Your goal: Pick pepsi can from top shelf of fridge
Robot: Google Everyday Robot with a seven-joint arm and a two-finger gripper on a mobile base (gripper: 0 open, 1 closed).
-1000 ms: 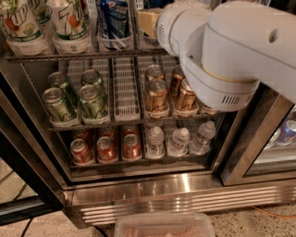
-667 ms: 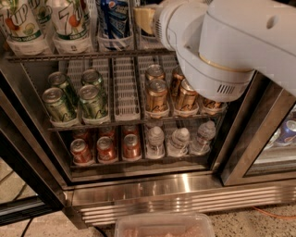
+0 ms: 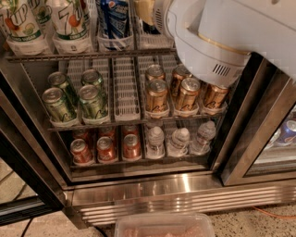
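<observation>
Speckled floor (image 3: 261,224) lay under a steel fridge (image 3: 162,190) with stocked wire racks.
In the camera view, the top shelf (image 3: 92,54) crossed the upper frame, holding 7UP bottles (image 3: 69,21) at upper left. The pepsi can (image 3: 111,5) stood at top centre, its logo at the frame's edge above a streaked blue can (image 3: 114,25). The gripper (image 3: 144,14) sat just right of that lane; spread or closed could not be told. Its white arm (image 3: 217,37) filled the upper right, covering some copper-gold cans (image 3: 157,95). Green cans (image 3: 58,104), red cans (image 3: 106,148) and water bottles (image 3: 178,139) filled the lower racks, and a clear tub (image 3: 164,227) lay at bottom centre.

Arm (image 3: 217,41) lifted higher, copper cans (image 3: 185,95) uncovered, gripper hidden behind it
</observation>
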